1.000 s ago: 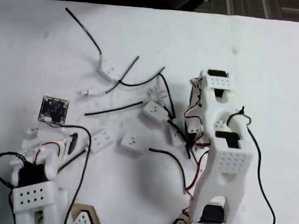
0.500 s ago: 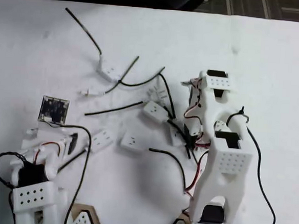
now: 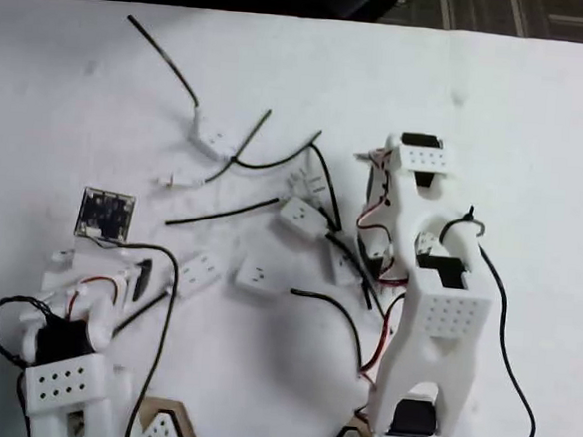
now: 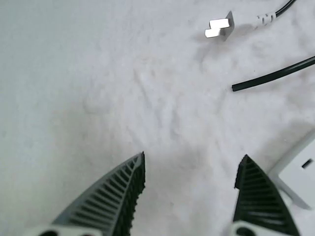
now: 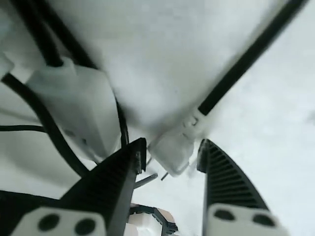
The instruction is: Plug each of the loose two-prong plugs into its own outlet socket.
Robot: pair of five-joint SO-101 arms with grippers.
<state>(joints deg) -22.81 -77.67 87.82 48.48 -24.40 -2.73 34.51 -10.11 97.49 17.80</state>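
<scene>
Broadly, a white table (image 3: 539, 116) carries everything. The right arm (image 3: 430, 308) bulks largest, bent over a tangle of black cords (image 3: 353, 263) near the middle. The left arm (image 3: 66, 363) sits low at the near left corner. Two outlet sockets (image 3: 200, 270) (image 3: 259, 276) lie side by side between the arms, with a third socket (image 3: 302, 217) farther back. The right gripper (image 5: 172, 143) is clamped on a white held plug (image 5: 171, 151), one finger on each side of its body and its black cord running away. A white block (image 5: 81, 105) lies just beside it. The left gripper (image 4: 193, 157) is spread wide over bare cloth, holding nothing. A loose plug (image 4: 219, 28) lies flat well ahead of it, prongs bare.
</scene>
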